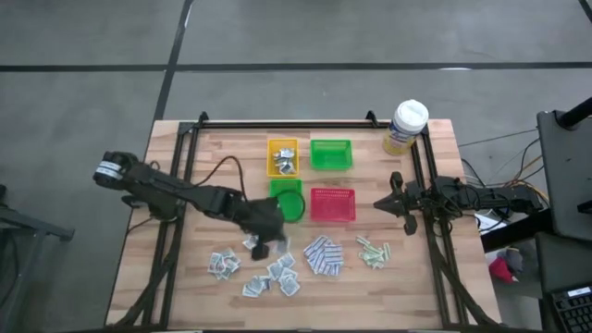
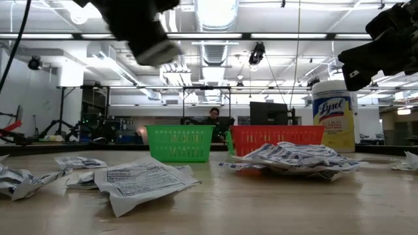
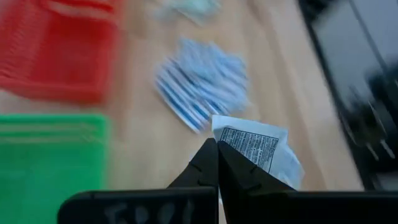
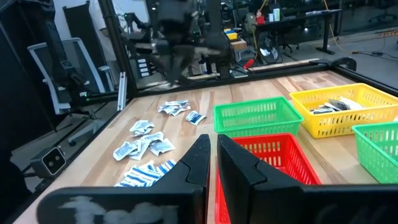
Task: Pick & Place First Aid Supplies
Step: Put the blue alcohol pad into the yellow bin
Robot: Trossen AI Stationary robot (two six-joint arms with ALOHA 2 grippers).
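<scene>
My left gripper [image 3: 217, 147] hangs above the table near the scattered white-grey sachets [image 1: 268, 275], shut on one white-grey sachet [image 3: 254, 148] with printed text. It is blurred in the low view. A pile of blue-and-white pads [image 1: 322, 256] and some pale green strips [image 1: 372, 252] lie flat on the table to the right of the sachets. More sachets lie in the yellow tray [image 1: 283, 157]. My right gripper [image 4: 212, 155] waits level at the table's right side, shut and holding nothing. My left gripper pinches the sachet by one edge [image 3: 226, 139] between its two fingertips. The fingers slant downward toward the table's right side. The rest of the sachet sticks out past the fingertips, lifted clear of the table.
Two green trays [image 1: 331, 154] [image 1: 289, 197] and a red tray [image 1: 333, 204] stand around the table's middle. A yellow canister with a white lid [image 1: 405, 128] stands at the far right corner. A dark frame [image 1: 287, 122] borders the wooden top. A person sits in the room beyond.
</scene>
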